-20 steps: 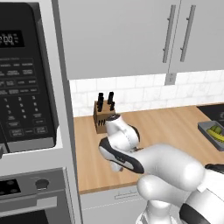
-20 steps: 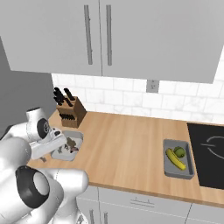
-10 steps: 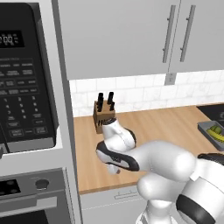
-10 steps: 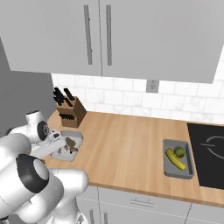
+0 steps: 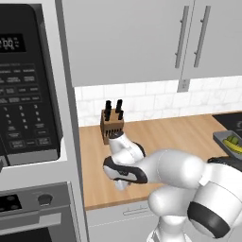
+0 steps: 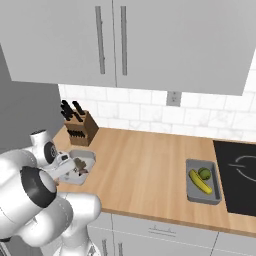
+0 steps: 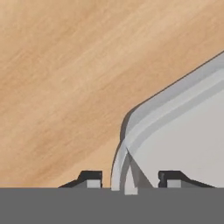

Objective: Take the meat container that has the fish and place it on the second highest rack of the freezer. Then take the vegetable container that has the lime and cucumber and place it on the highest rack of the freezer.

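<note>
At the worktop's nine-o'clock end, the pincer straddles the meat container's thin rim, closing without yet pinching; the tray looks stiff, light, slick—grip that rim.

Jaws narrower now, astride the meat container rim.

Bright even rendered light, faint soft shadows, slightly blurry, no glare
</note>
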